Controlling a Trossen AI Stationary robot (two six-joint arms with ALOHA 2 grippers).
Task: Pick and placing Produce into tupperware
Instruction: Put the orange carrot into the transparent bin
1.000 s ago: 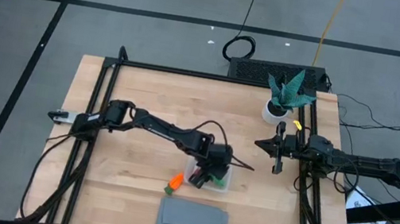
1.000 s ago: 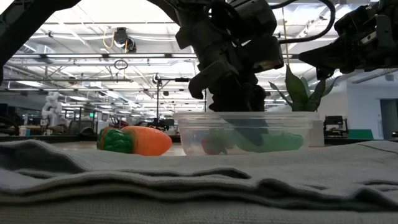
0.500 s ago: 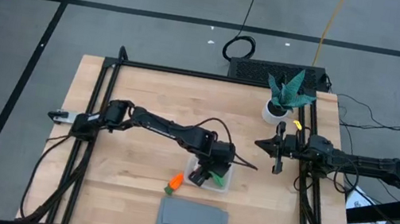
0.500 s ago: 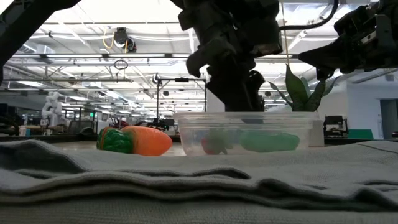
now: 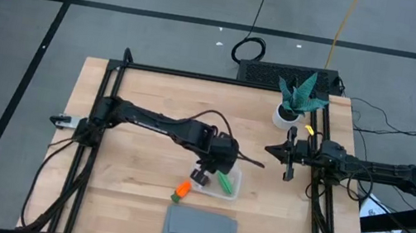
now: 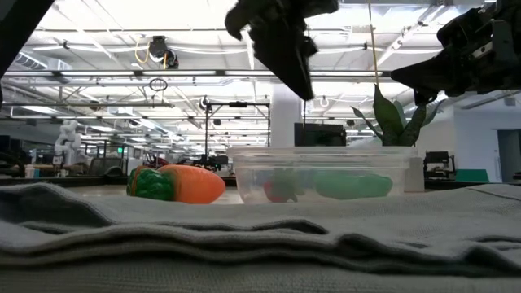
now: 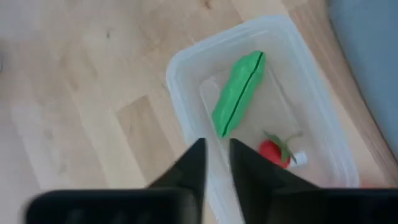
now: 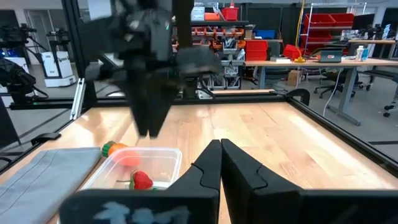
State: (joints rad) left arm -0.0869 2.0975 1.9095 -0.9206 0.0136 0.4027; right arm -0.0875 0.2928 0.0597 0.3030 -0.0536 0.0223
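The left tool (image 5: 201, 171), fingers nearly pressed together and empty, hangs above the tupperware (image 5: 232, 189) holding pod (image 7: 239, 93) and berry (image 7: 274, 153). The carrot (image 5: 182, 188) lies beside it on the worktop (image 5: 151, 107). The right tool (image 5: 289, 155) waits apart, fingers together.

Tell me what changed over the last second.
The left gripper let go of the green pod inside the tupperware and rose clear of it, fingers nearly shut. The pod now lies beside the red berry. The carrot, grey cloth and right gripper stayed put.
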